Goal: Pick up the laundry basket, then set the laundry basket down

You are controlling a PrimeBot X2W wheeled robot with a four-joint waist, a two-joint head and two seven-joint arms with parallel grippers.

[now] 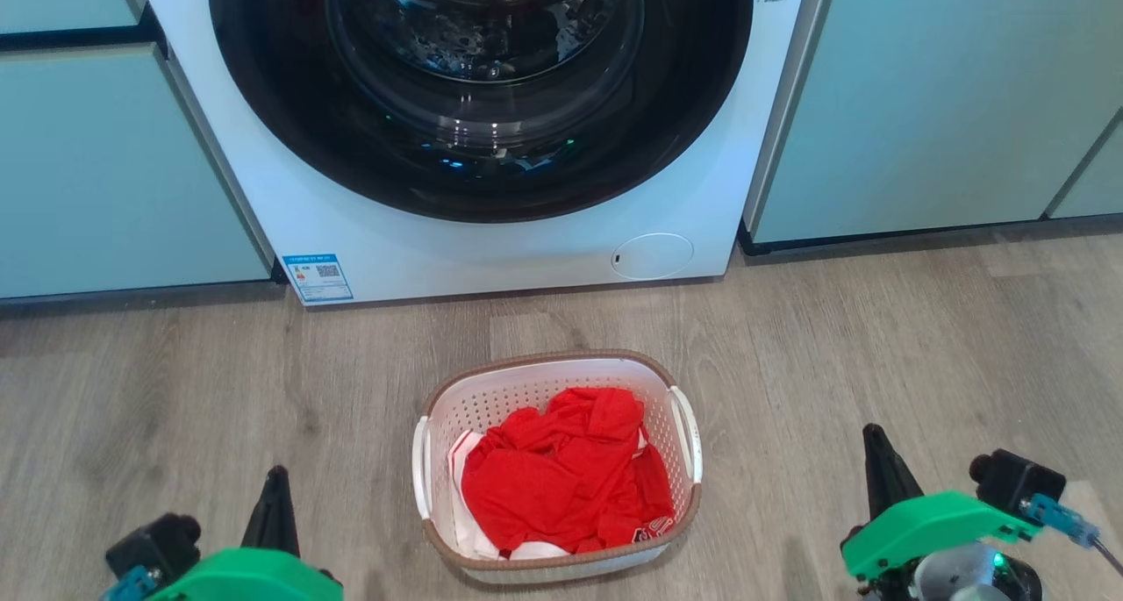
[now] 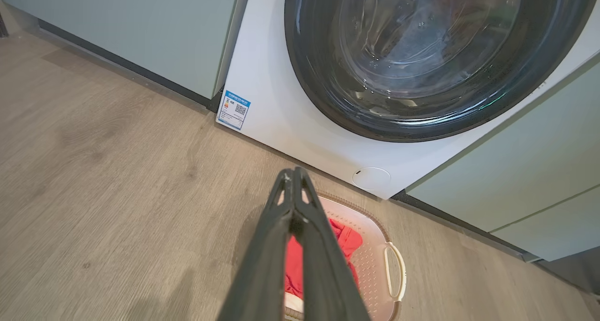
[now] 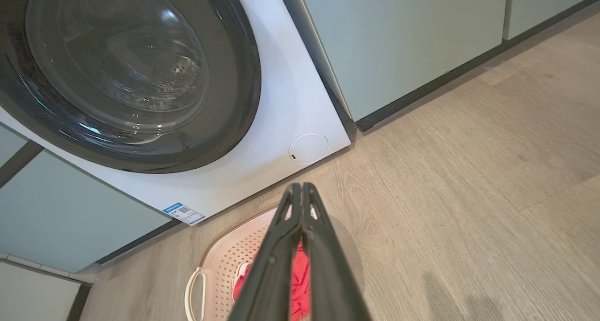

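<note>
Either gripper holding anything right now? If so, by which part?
Nothing held: the left gripper and right gripper are both shut and empty, either side of the white perforated plastic laundry basket with brown rim.

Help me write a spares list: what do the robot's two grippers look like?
The left gripper and right gripper each have long tapering black fingers with triangular cut-outs near the tips, rising from a bright green housing. A black block with a blue connector sits beside each housing; a thin cable leaves the right one. The right wrist is silvery with a green light.
</note>
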